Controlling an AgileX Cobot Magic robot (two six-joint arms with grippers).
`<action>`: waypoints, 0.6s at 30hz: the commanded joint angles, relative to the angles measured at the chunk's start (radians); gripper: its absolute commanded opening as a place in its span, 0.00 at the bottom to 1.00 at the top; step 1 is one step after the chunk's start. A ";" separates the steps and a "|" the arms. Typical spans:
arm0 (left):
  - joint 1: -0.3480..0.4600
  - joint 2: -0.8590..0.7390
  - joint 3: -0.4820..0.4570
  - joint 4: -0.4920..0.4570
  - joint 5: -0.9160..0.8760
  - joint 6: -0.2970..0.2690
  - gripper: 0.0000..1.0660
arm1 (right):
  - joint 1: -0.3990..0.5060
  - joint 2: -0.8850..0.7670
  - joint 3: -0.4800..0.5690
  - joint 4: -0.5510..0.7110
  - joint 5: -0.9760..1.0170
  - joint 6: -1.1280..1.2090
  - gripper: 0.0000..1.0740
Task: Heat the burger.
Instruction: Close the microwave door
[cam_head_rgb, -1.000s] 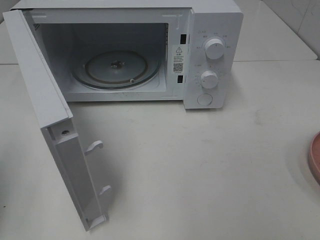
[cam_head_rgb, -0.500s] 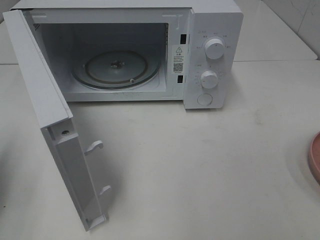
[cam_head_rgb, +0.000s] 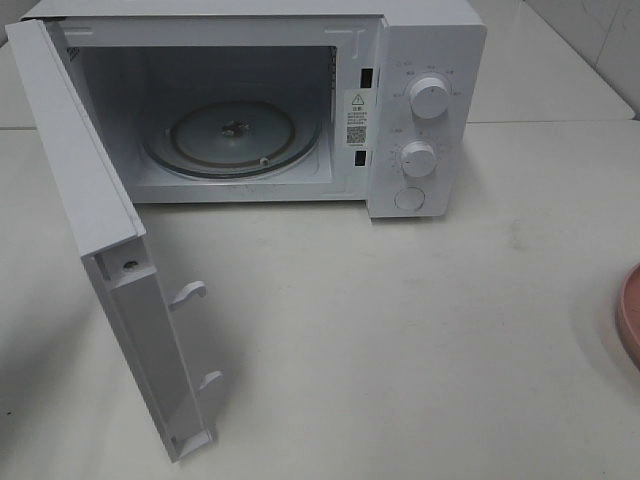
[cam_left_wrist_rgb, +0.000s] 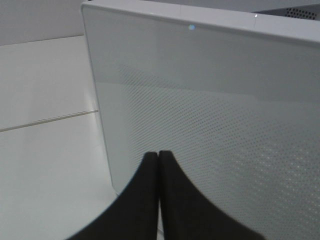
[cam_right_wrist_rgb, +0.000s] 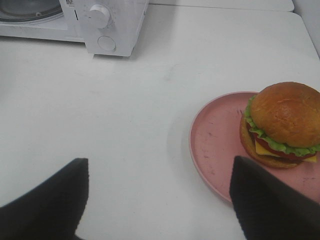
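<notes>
Progress: early stage. White countertop microwave (cam_head_rgb: 420, 100) stands with its white hinged door (cam_head_rgb: 110, 250) swung wide open, and the clear glass turntable (cam_head_rgb: 232, 135) inside has nothing on it. So opening looks done, loading not yet.

Tall burger with the glossy orange-brown bun, green lettuce and cheese (cam_right_wrist_rgb: 282, 125) sits on the flat pink round plate (cam_right_wrist_rgb: 215, 145), toward one side of it, on the white table (cam_head_rgb: 400, 330), well apart from the microwave. In the high view only the plate's rim shows at the right edge; burger itself is out of that frame.

Left gripper (cam_left_wrist_rgb: 159, 157): black fingers pressed together, nothing between them, just beside the door's dotted outer panel. Right gripper (cam_right_wrist_rgb: 160, 200): fingers spread wide, hanging above the table near the plate, not touching plate or burger.

Left to do, as I judge it: pick up plate or burger, place on turntable, close door, turn the round white knobs (cam_head_rgb: 428, 97).
</notes>
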 joint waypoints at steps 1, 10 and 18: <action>-0.011 0.031 -0.022 0.015 -0.044 -0.011 0.00 | -0.004 -0.026 0.002 -0.001 0.000 -0.003 0.71; -0.203 0.117 -0.061 -0.206 -0.044 0.069 0.00 | -0.004 -0.026 0.002 -0.001 0.000 -0.003 0.71; -0.342 0.148 -0.104 -0.375 -0.037 0.103 0.00 | -0.004 -0.026 0.002 -0.001 0.000 -0.003 0.71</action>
